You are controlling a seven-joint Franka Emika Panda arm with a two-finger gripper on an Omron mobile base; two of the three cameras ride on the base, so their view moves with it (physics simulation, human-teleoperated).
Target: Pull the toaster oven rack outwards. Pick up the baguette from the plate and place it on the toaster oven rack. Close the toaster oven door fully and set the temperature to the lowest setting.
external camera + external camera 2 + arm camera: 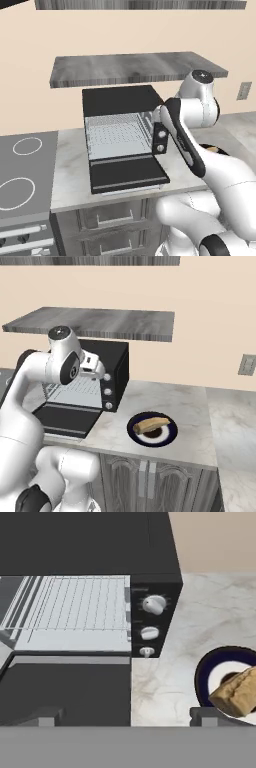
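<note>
The white arm bends up from the base, folds at a dark elbow, and reaches forward so the hand sits in front of the toaster oven's knob side. The end effector (125,717) points down and forward at the surface (165,677). Its two dark fingertips (47,716) stand far apart, and nothing is between them, so it is wide open and holds nothing.

The toaster oven door (65,692) is down flat, just ahead of the left fingertip. Past the door, farther from the end effector, the toaster oven rack (75,604) lies flat inside the oven. In the hand view I cannot tell how far it sticks out.

The knobs sit in a column ahead of the end effector, a little right of its middle. The temperature (153,605) knob is the farthest one.

The plate (202,672) is on the surface, close to the right fingertip. The baguette (237,694) lies on the plate. In the right base view the plate (170,438) and baguette (151,424) sit to the right of the oven, apart from the hand.
</note>
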